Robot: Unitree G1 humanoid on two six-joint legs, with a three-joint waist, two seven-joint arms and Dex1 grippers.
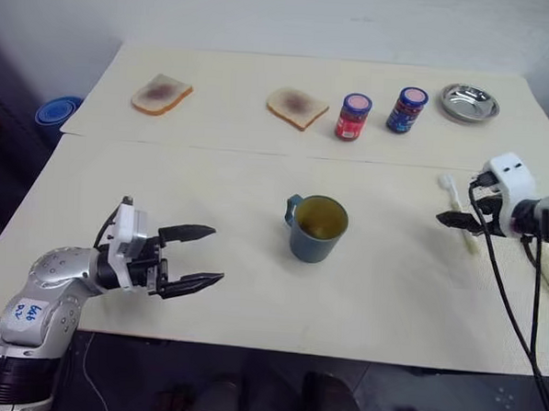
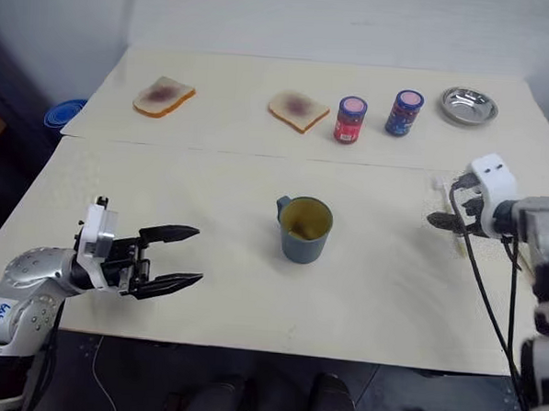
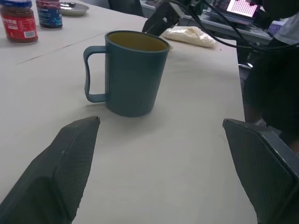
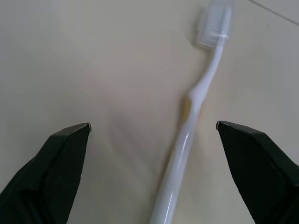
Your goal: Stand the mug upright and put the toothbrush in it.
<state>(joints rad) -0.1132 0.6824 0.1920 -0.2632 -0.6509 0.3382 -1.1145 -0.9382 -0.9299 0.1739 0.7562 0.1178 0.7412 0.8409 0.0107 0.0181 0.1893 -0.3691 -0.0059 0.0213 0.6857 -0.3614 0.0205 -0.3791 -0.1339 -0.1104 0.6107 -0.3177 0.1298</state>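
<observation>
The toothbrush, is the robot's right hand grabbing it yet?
Apart. In the right wrist view the toothbrush lies flat on the table between the wide-open jaws of the right gripper, with bare table showing on both sides of it.

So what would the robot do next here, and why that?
Probably lower the right hand onto the toothbrush and close on its handle. The mug already stands upright on the table, the toothbrush lies flat between that hand's open fingers, and nothing is held yet.
</observation>
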